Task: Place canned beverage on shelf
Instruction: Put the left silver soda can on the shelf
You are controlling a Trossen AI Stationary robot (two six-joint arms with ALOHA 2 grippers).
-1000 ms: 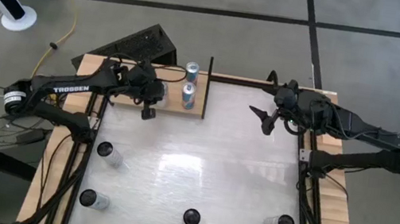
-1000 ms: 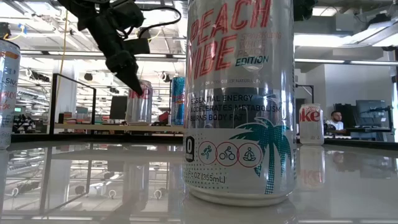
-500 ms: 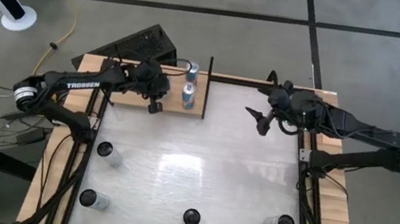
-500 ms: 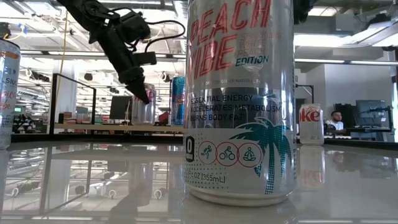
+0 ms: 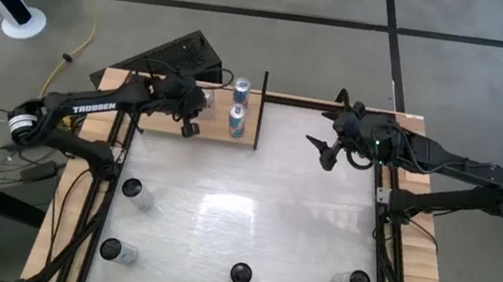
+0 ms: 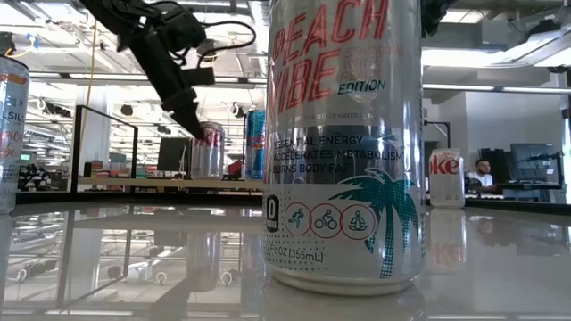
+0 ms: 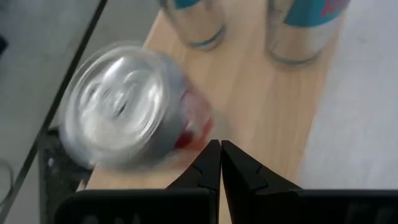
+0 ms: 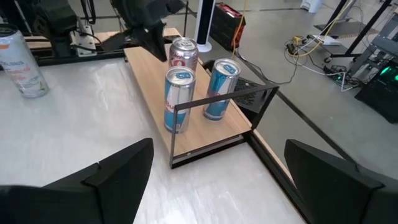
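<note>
**Q:** What are your two pincers doing?

**A:** My left gripper has its two dark fingers pressed flat together with nothing between them. The tips hang over the shelf, just beside the red-and-silver can. I cannot tell whether they touch it. My right gripper is spread wide and empty. It hovers above the white tabletop near the far right corner, well apart from the shelf.

**Q:** Where is the can, and how is it oriented?

**A:** The red-and-silver can stands upright on the shelf's plank, long axis vertical and lid up. The shelf lies along the table's far edge, left of the middle. On it, the can stands towards the end nearer the far left corner. Two blue-and-silver cans stand upright near the shelf's other end, close together.

**Q:** What about materials and shapes?

**A:** The shelf is a flat rectangular plank of pale, smooth wood with a thin black metal frame at its end. All three cans are shiny metal cylinders with round silver lids. The tabletop is glossy and shows reflections. Four more cans stand upright towards the near edge, one of them a tall silver can lettered in red.
</note>
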